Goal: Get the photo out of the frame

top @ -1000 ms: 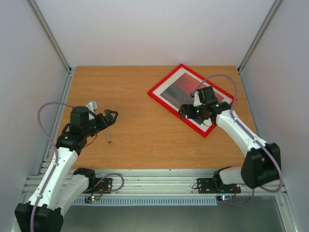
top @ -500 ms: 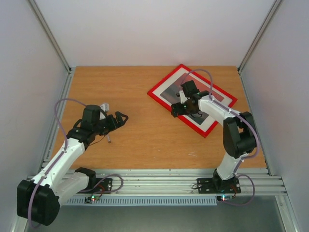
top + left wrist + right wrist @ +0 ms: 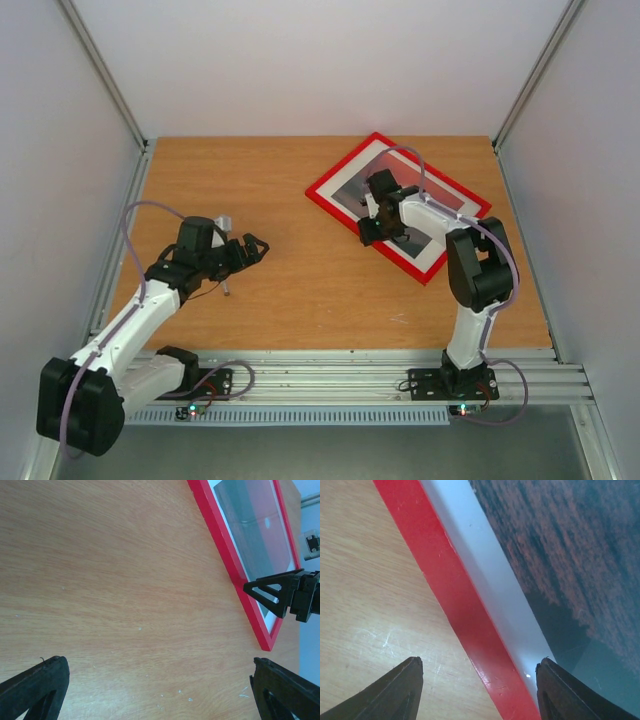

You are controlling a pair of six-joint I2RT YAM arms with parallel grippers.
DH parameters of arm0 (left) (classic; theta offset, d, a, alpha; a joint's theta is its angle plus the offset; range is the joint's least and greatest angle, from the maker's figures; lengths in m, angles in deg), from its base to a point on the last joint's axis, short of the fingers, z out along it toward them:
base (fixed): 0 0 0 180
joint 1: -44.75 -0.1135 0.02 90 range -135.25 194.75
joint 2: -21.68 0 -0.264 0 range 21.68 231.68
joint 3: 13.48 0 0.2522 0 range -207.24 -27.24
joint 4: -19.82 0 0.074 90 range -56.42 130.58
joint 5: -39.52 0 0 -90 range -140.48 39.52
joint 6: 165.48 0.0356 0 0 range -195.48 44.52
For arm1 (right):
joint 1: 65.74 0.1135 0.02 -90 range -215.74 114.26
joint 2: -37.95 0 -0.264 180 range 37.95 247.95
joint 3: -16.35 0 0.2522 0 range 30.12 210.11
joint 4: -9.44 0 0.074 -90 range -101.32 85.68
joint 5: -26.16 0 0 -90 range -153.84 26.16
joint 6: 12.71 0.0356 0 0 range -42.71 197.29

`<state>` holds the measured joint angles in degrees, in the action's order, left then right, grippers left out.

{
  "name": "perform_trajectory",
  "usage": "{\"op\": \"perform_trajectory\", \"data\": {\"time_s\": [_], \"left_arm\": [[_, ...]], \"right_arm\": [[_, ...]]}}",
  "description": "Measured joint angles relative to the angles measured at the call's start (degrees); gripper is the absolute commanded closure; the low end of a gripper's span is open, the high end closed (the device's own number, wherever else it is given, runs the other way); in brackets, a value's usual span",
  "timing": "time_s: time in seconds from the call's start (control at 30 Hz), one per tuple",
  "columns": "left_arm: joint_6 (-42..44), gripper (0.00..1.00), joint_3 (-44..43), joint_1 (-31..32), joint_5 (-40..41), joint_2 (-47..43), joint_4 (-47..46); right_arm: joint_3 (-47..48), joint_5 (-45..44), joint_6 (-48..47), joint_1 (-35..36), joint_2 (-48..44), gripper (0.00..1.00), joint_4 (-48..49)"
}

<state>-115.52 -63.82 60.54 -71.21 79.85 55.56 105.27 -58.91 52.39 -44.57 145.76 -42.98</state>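
The red frame [image 3: 337,210] lies flat and skewed at the back right of the table. The photo [image 3: 352,188] sits inside it, a red sky over dark sea with a white margin. My right gripper [image 3: 367,232] points down at the frame's near-left edge. In the right wrist view its jaws stand apart astride the red frame [image 3: 450,595], one finger over the wood, the other over the photo [image 3: 560,555]. My right gripper [image 3: 480,690] holds nothing. My left gripper [image 3: 255,245] hovers open over bare wood at left centre; the left wrist view shows the frame [image 3: 220,535] beyond its empty gripper [image 3: 160,687].
A small grey rod [image 3: 224,285] lies on the wooden table [image 3: 290,290] beneath my left forearm. White walls and metal posts close in the table on three sides. The aluminium rail [image 3: 330,375] with both arm bases runs along the near edge.
My right gripper has moved left across the frame to its near-left edge, and its jaws have narrowed. My left arm has reached slightly rightward, jaws still wide.
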Motion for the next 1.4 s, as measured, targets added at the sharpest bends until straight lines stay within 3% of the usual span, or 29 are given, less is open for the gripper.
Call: {"op": "perform_trajectory", "data": {"time_s": [0.33,0.77,1.4], "left_arm": [[0.0,0.01,0.0,1.0,-0.1,1.7,-0.1],[1.2,0.01,0.0,1.2,0.2,2.6,-0.8],[2.6,0.01,0.5,1.2,0.9,3.7,-0.8]], "right_arm": [[0.6,-3.6,-1.3,2.1,2.2,0.50,-1.1],[2.6,-12.0,-5.7,5.7,4.9,0.51,-1.5],[4.5,-15.8,-12.7,7.0,7.5,0.66,-1.0]]}}
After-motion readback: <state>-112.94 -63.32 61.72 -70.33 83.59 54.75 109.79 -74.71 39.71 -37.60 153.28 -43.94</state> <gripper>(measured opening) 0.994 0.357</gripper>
